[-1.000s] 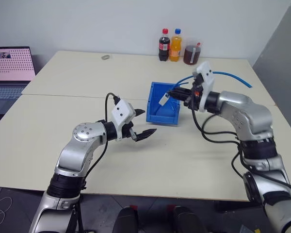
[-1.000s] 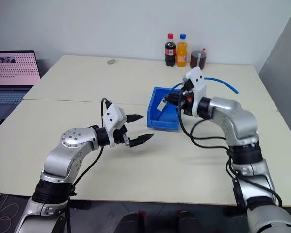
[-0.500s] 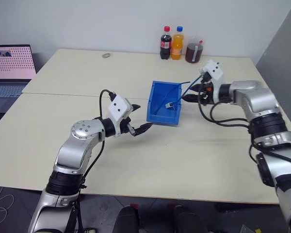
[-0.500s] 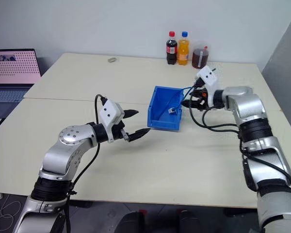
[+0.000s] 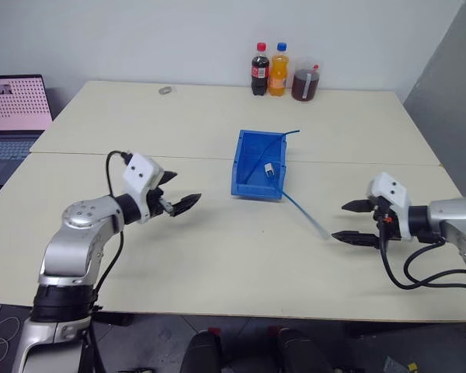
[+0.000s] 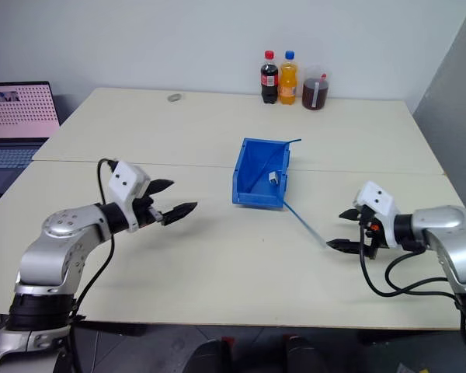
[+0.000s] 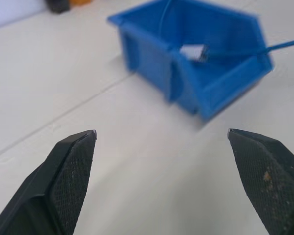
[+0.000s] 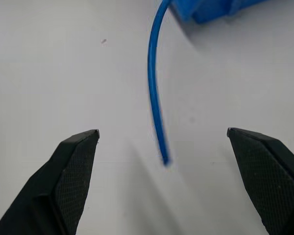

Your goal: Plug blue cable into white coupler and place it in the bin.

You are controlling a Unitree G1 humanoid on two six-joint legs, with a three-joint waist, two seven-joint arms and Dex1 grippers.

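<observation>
The blue bin (image 5: 249,172) stands mid-table. Inside it lies the white coupler (image 5: 269,169), also seen in the left wrist view (image 7: 193,51), with the blue cable (image 5: 304,215) joined to it. The cable trails over the bin's near right corner and across the table, and its free end (image 8: 164,160) lies in front of my right gripper (image 5: 339,221). That gripper is open and empty, to the right of the bin. My left gripper (image 5: 182,190) is open and empty too, left of the bin and pointing toward it (image 7: 220,83).
Two soda bottles (image 5: 269,70) and a cup of dark drink (image 5: 304,84) stand at the table's far edge. A small grey object (image 5: 165,90) lies at the back left. A laptop (image 5: 15,109) sits on a side table to the left.
My right gripper opened, let go of the cable and coupler over the bin, and drew back to the right and down. My left arm swung away to the left, still open.
</observation>
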